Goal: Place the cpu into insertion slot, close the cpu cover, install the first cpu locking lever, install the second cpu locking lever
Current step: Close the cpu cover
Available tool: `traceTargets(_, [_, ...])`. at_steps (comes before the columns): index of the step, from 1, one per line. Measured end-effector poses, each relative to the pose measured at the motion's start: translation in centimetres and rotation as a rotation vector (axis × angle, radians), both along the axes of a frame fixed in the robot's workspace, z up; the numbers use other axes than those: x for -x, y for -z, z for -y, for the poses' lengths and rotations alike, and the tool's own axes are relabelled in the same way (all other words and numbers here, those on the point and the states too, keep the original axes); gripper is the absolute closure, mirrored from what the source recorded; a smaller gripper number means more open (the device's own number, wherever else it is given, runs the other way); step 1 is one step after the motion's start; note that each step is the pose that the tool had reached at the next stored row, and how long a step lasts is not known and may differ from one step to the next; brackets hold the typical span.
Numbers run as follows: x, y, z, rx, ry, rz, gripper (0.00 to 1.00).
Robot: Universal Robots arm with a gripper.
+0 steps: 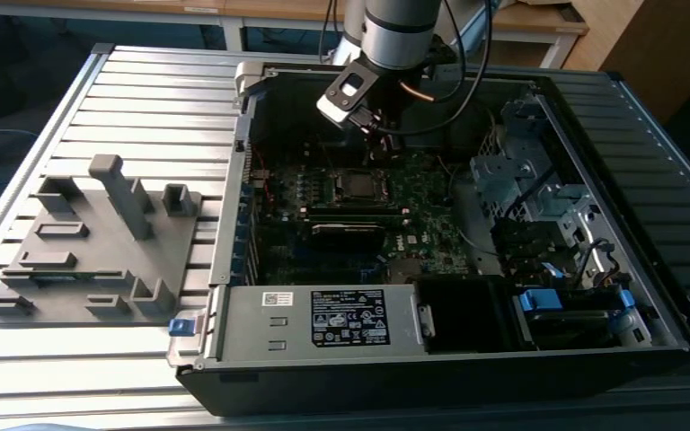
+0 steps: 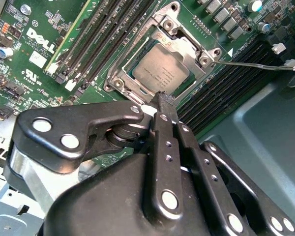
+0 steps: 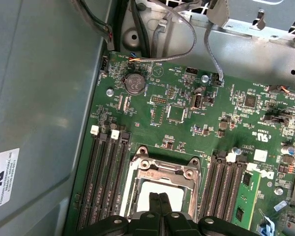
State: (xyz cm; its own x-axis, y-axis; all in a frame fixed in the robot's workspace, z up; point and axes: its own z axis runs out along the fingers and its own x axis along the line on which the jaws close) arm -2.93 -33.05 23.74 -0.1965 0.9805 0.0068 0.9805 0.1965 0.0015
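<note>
Looking at the exterior view, we see the gripper [image 1: 376, 135] hanging inside an open computer case [image 1: 321, 332] lying on a slatted metal table [image 1: 141, 90], a grey fixture tray [image 1: 93, 242] on the exterior view's left, wooden desks [image 1: 537, 20] behind. In the second wrist view the cpu [image 2: 162, 69] sits in the insertion slot [image 2: 119, 82] under the cpu cover [image 2: 184, 42], with the fingers [image 2: 160, 128] pressed together just beside it. In the first wrist view the green motherboard [image 3: 187, 123] spreads around the cover

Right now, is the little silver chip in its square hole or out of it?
In. The cpu lies flat inside the insertion slot, silver top facing up.
</note>
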Motion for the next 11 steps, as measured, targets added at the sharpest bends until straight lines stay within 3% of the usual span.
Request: traceTargets(11, [0.00, 0.00, 0.00, 0.0000, -0.017, 0.0000, 0.90])
